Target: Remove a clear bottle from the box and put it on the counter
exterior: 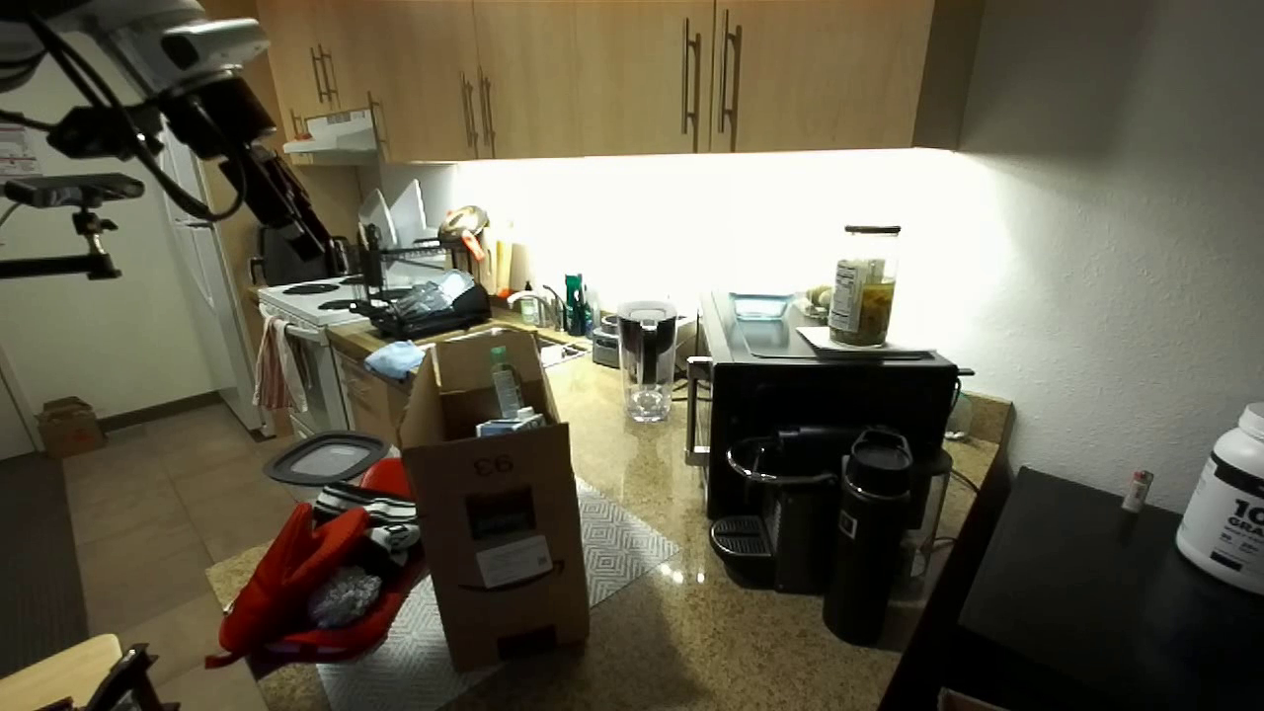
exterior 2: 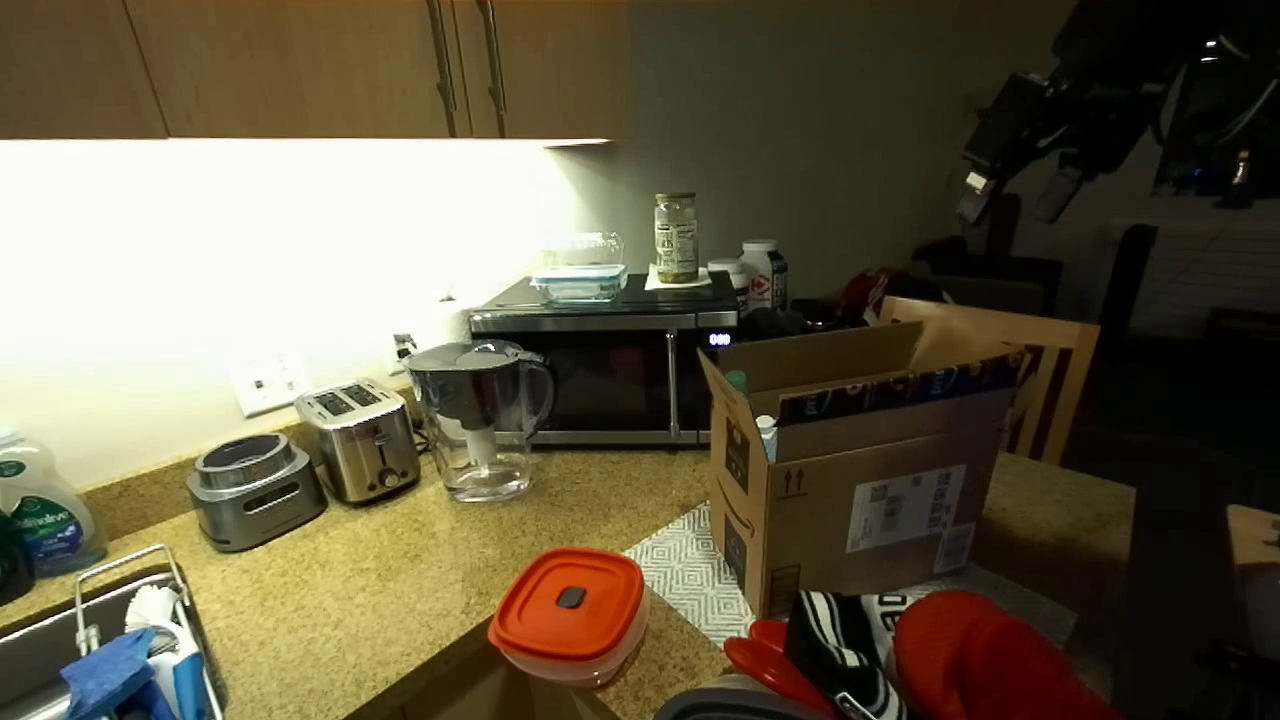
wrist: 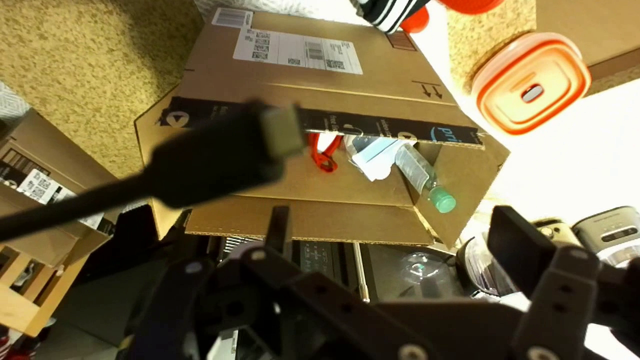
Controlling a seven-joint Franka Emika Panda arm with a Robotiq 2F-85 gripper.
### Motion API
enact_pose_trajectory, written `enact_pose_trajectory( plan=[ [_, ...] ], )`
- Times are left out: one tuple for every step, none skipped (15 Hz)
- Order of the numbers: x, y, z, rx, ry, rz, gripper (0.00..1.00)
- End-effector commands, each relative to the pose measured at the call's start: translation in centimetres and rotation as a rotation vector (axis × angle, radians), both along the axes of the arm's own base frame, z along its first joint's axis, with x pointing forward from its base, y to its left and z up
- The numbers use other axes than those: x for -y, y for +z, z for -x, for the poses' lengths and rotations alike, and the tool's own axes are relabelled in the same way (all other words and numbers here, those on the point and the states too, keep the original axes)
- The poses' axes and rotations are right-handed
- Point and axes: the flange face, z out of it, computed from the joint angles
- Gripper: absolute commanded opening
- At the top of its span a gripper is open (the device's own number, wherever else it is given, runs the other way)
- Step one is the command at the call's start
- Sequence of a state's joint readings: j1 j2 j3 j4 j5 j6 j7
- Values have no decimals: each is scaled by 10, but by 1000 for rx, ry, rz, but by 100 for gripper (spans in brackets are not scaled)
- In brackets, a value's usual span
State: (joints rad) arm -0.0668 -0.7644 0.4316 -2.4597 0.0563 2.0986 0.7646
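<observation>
The clear bottle with a green cap stands tilted inside the open box, in a corner; the bottle shows in an exterior view and in the wrist view. In an exterior view only its green cap shows. The brown cardboard box stands on the speckled counter, flaps up. My gripper is open and empty, high above and apart from the box. In the wrist view the bottle's cap lies between and beyond the fingertips.
A water pitcher, a black microwave with a glass jar on top, and a coffee machine stand near the box. A red-lidded container and red mitts lie beside it. A blurred cable crosses the wrist view.
</observation>
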Motion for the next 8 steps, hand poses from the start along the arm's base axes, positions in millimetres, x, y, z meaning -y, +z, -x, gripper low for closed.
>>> enact_pose_trajectory(
  plan=[
    [-5, 0, -21, 31, -29, 15, 100],
    [-5, 0, -25, 37, -29, 19, 100],
    [-4, 1, -31, 43, -23, 23, 100],
    [-3, 1, -35, 47, -16, 27, 100],
    [-2, 1, -40, 49, -13, 33, 100],
    [0, 1, -46, 49, -6, 35, 100],
    [3, 0, -53, 46, -1, 37, 100],
    [6, 0, -60, 39, 1, 38, 100]
  ],
)
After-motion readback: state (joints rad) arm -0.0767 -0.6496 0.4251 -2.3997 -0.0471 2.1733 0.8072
